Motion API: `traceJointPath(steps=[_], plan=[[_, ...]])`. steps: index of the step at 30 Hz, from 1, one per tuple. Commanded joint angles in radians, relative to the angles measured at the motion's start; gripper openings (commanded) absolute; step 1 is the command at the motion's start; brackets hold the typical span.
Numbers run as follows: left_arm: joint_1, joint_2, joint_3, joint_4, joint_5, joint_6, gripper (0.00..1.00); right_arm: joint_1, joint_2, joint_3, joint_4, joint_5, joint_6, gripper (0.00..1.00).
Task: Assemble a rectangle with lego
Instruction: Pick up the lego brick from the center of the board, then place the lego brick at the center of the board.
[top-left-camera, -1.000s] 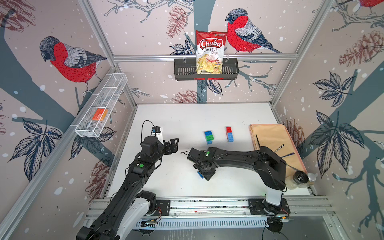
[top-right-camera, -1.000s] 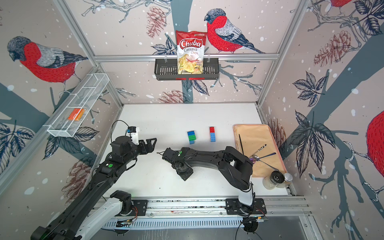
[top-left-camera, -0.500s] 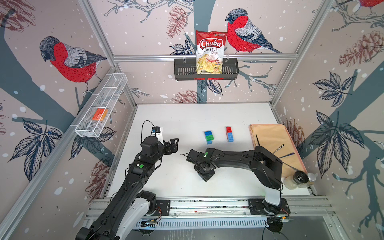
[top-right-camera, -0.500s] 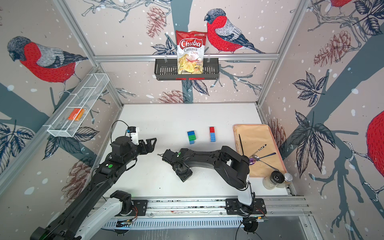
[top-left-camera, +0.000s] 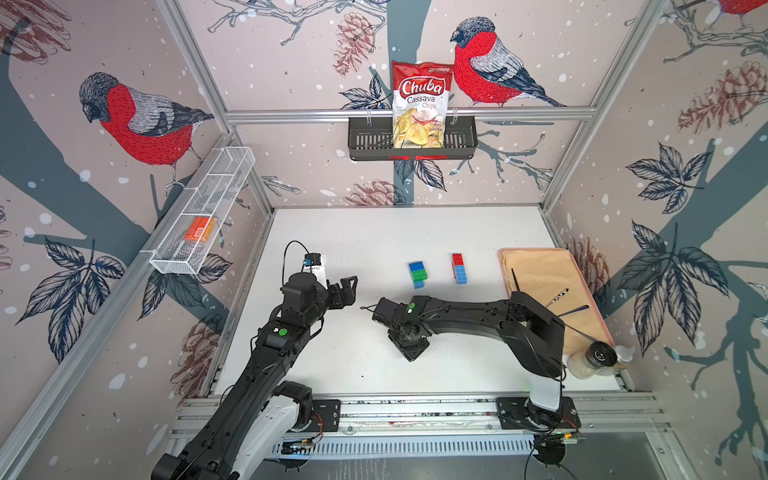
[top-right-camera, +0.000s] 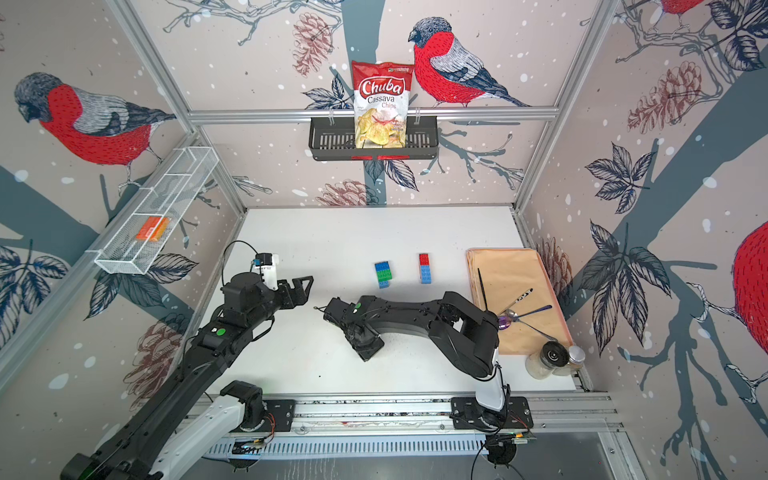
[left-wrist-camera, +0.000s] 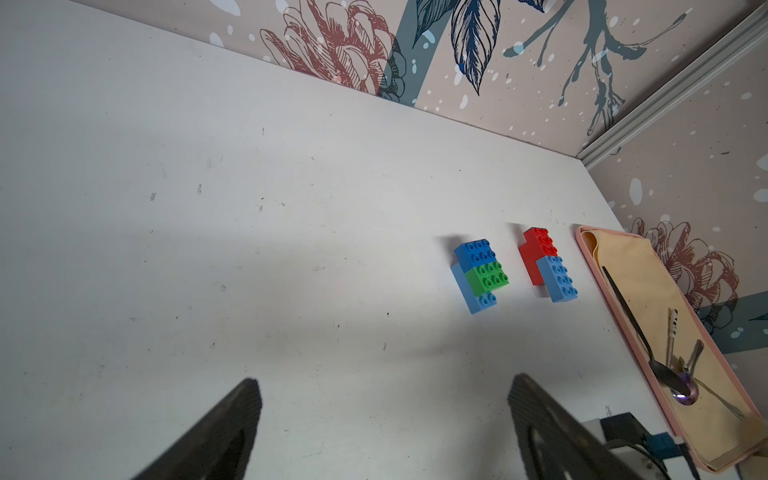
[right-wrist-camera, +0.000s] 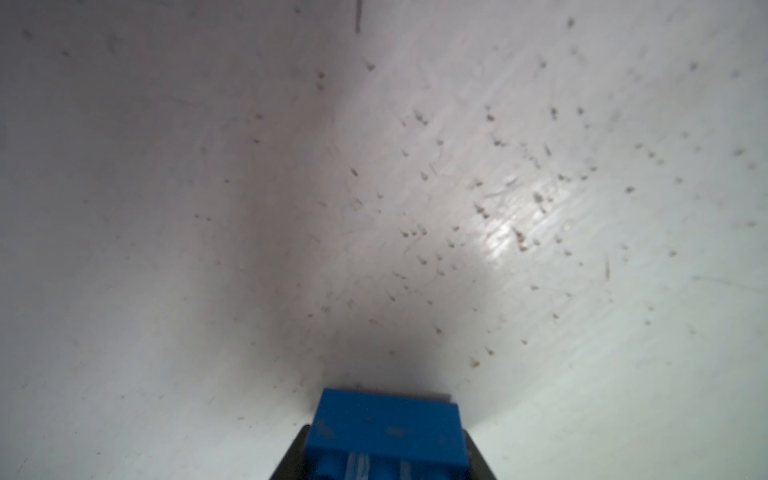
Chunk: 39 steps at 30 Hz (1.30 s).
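White laminate forms the worktop (top-left-camera: 374, 232), and the lego sits on it in three places. Around the middle, slightly toward the right edge, a blue-green cluster (top-left-camera: 417, 274) of one dark blue and one green brick on a longer light blue brick lies studs up. Just beside it but apart, on the side nearer the right edge, lies a red-blue cluster (top-left-camera: 459, 268) of red and light blue bricks joined together. The third piece, a single dark blue brick (right-wrist-camera: 384, 432), is in the right gripper (top-left-camera: 409, 348), which points down at the worktop nearer the front edge than the two clusters and about midway between the side edges. In the right wrist view the dark jaws press against both sides of this brick, so the claw is pinching it. Whether the brick rests on the worktop or hangs just above it cannot be told, and in both top views the gripper body hides it. The left gripper (top-left-camera: 345, 291) hovers over the left part of the worktop, aimed toward the clusters, its fingers (left-wrist-camera: 232, 419) spread wide with nothing between them. Along the right edge lies a pink tray (top-left-camera: 536, 274) lined with beige cloth and carrying spoons (top-left-camera: 573, 309). Two jars (top-left-camera: 594, 359) stand at the front right corner. On the back wall a black basket (top-left-camera: 365, 141) holds a bag of cassava chips (top-left-camera: 419, 108), and on the left wall a white wire-mesh shelf (top-left-camera: 224, 174) holds an orange box (top-left-camera: 199, 228).
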Motion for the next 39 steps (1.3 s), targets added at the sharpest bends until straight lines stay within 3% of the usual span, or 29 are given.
traceJointPath(steps=[1, 6, 10, 13, 17, 22, 29, 36, 39], plan=[[-0.002, 0.006, -0.001, 0.027, 0.008, 0.000, 0.93, -0.020, -0.026, 0.016, -0.102, 0.081, -0.123, 0.41], [-0.002, 0.018, -0.001, 0.030, 0.017, 0.004, 0.93, -0.147, -0.088, -0.001, -0.194, 0.162, -0.494, 0.41], [-0.001, 0.028, -0.003, 0.037, 0.041, 0.017, 0.93, -0.285, -0.142, 0.009, -0.209, 0.254, -0.941, 0.41], [-0.001, 0.038, -0.004, 0.043, 0.062, 0.022, 0.93, -0.382, -0.136, 0.045, -0.201, 0.220, -1.206, 0.44], [-0.001, 0.047, -0.004, 0.042, 0.077, 0.024, 0.93, -0.405, -0.087, 0.070, -0.156, 0.169, -1.408, 0.45], [-0.001, 0.054, -0.006, 0.044, 0.084, 0.024, 0.93, -0.305, 0.030, 0.058, -0.150, 0.255, -1.540, 0.46], [-0.002, 0.066, -0.005, 0.046, 0.090, 0.024, 0.93, -0.209, 0.059, -0.002, -0.029, 0.230, -1.586, 0.47], [-0.001, 0.075, -0.004, 0.045, 0.094, 0.029, 0.92, -0.196, 0.028, -0.056, 0.059, 0.230, -1.573, 0.64], [-0.002, 0.079, -0.004, 0.045, 0.094, 0.029, 0.92, -0.197, -0.004, -0.084, 0.095, 0.236, -1.568, 0.66]])
